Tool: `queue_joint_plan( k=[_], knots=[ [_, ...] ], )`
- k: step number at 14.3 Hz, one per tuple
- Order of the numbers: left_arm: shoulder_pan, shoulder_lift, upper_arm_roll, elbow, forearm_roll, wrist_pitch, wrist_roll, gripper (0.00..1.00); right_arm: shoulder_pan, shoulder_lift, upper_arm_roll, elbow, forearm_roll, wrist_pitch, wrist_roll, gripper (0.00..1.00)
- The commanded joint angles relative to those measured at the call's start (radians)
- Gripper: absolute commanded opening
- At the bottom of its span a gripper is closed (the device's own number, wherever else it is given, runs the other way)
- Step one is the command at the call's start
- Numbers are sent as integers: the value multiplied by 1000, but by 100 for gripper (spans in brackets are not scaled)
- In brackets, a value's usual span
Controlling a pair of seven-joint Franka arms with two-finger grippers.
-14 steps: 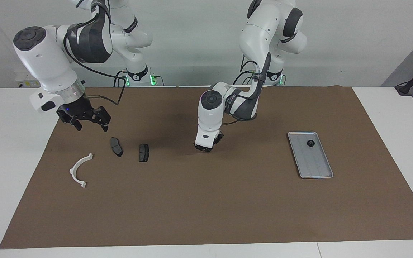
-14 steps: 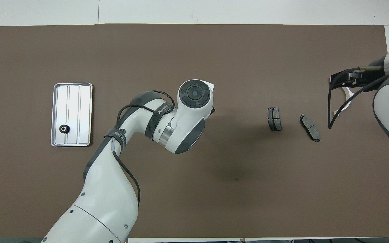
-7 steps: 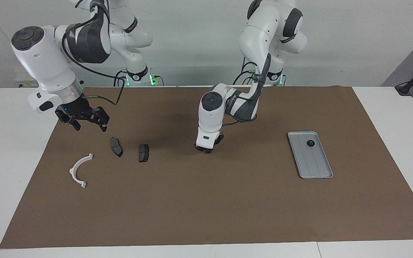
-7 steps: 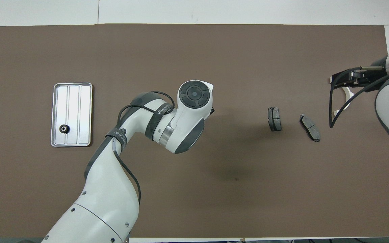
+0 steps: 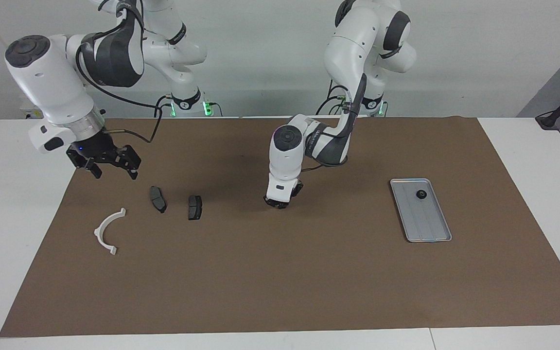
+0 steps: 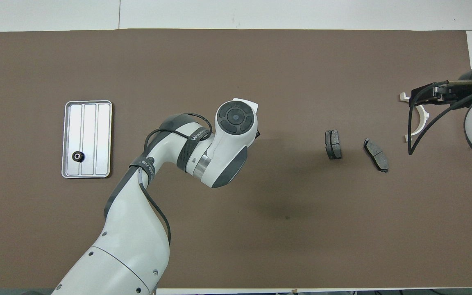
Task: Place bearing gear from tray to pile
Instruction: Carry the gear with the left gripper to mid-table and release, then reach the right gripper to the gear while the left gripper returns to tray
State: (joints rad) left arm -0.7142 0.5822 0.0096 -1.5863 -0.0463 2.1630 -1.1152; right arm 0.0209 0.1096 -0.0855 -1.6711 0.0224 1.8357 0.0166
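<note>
Resting on the ridged silver tray (image 5: 428,226), the small dark toothed gear (image 5: 421,194) sits apart from both pincers, left (image 5: 276,202) indiscernible, right (image 5: 111,170) wide.

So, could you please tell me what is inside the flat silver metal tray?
One small black bearing gear lies in the flat silver metal tray, at its end nearer the robots. Nothing covers it.

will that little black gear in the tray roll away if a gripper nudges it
Probably not far. The gear seems to lie flat, so it should slide rather than roll. The tray has ridges and a raised rim that would likely stop it. Being small, it may slip from the fingers.
</note>
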Motion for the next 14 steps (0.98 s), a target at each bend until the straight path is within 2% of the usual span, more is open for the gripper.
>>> queue_joint_plan(
  k=[1, 2, 5, 8, 11, 14],
  knots=[
    [-14, -2, 13, -11, 22, 14, -23, 69, 7, 12, 6, 7, -18, 14, -3, 100],
    [-13, -2, 16, -1, 23, -1, -23, 100, 8, 12, 6, 7, -18, 17, 2, 100],
    [9, -12, 35, 48, 39, -64, -11, 100, 4, 13, 6, 10, -18, 16, -4, 100],
    [74, -94, 36, 28, 39, -127, 24, 100, 10, 13, 7, 13, -10, 13, 14, 100],
    [148, -157, 36, -13, 39, -199, 141, 100, 103, 28, 12, 25, -16, 40, 176, 100],
    [246, -267, 36, -145, 37, -203, 352, 100, 264, 135, 12, 117, -33, 47, 359, 100]
  ],
)
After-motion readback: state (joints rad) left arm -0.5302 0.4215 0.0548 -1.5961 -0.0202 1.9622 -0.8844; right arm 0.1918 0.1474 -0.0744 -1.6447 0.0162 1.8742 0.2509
